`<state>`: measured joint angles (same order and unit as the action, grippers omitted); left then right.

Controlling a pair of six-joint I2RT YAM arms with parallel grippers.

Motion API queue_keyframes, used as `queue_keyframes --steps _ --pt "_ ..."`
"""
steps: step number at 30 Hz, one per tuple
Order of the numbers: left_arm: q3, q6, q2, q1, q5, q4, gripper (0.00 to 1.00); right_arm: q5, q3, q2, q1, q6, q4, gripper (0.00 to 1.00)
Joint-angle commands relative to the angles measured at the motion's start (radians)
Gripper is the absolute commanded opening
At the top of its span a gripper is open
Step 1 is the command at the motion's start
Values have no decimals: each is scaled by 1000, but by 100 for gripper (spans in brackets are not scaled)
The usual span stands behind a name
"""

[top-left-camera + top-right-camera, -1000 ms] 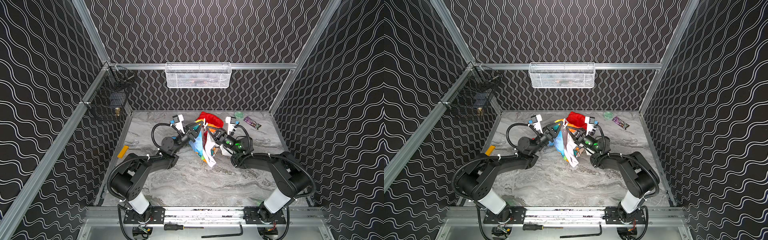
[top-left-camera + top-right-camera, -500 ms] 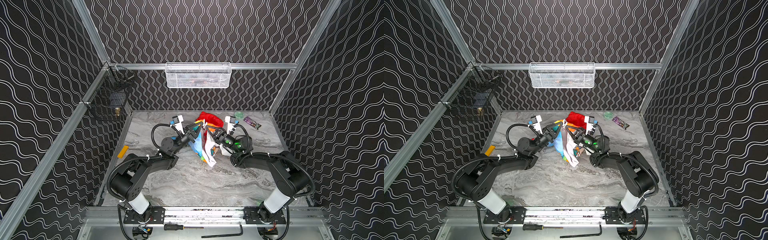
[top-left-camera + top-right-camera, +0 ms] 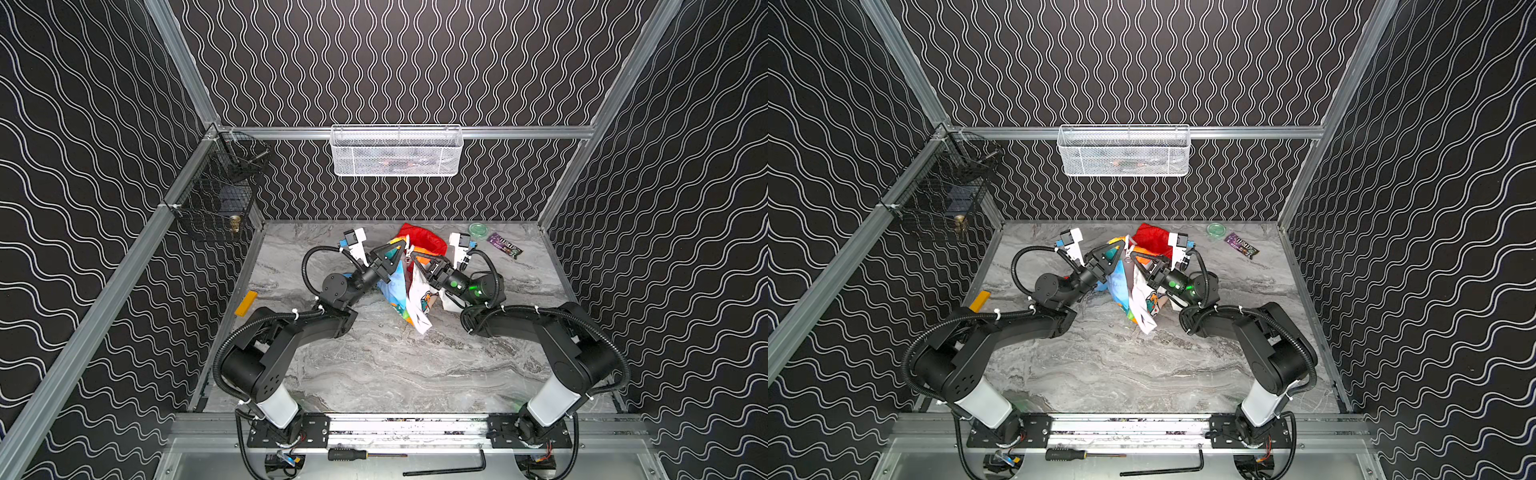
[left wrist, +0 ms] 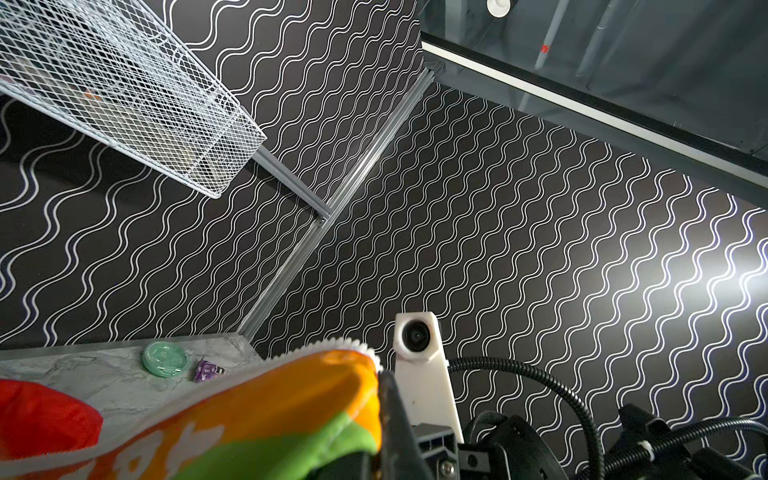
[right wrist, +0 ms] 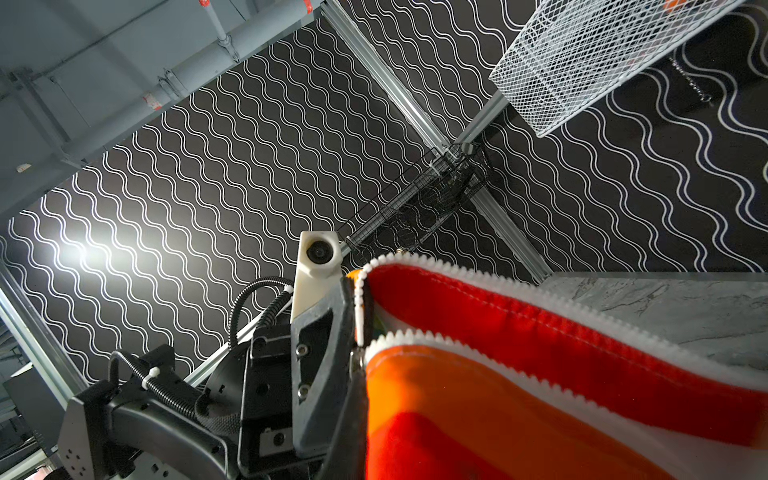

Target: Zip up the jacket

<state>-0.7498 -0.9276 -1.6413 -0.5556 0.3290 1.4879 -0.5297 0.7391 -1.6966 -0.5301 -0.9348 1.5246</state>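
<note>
The small, thin rainbow-striped jacket point(image 3: 405, 291) point(image 3: 1133, 291) with a red hood is in the far middle of the grey marble surface point(image 3: 374, 365). It is held up by its top edge between the two arms, and it hangs down in a bunch toward the surface. I cannot tell if its low white tip touches. The red hood lies just behind it, on the far side. The left tool point(image 3: 400, 249) point(image 3: 1123, 248) is pinched shut on the jacket's top edge, and the right tool point(image 3: 412, 257) point(image 3: 1133, 255) is pinched shut on the jacket just beside it. The two tips are very close together. In the right wrist view the jacket point(image 5: 540, 374) shows two white zipper edges with little teeth, and they are apart, not joined. In the left wrist view an orange and green stripe of the jacket point(image 4: 291, 407) fills the low part. A round green lid point(image 3: 478, 229) and a purple snack wrapper point(image 3: 504, 245) lie at the far right of the surface, well apart from the jacket. A small orange block point(image 3: 246, 303) sits at the left edge. A white wire basket point(image 3: 397, 151) hangs on the far wall, and a black wire basket point(image 3: 216, 195) hangs on the left wall.
</note>
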Motion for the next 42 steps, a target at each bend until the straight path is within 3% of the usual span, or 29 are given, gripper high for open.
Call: queue_keyframes --steps 1,42 --pt "9 0 5 0 6 60 0 9 6 2 -2 -13 77 0" --pt "58 -22 24 0 36 60 0 36 64 -2 12 -31 51 0"
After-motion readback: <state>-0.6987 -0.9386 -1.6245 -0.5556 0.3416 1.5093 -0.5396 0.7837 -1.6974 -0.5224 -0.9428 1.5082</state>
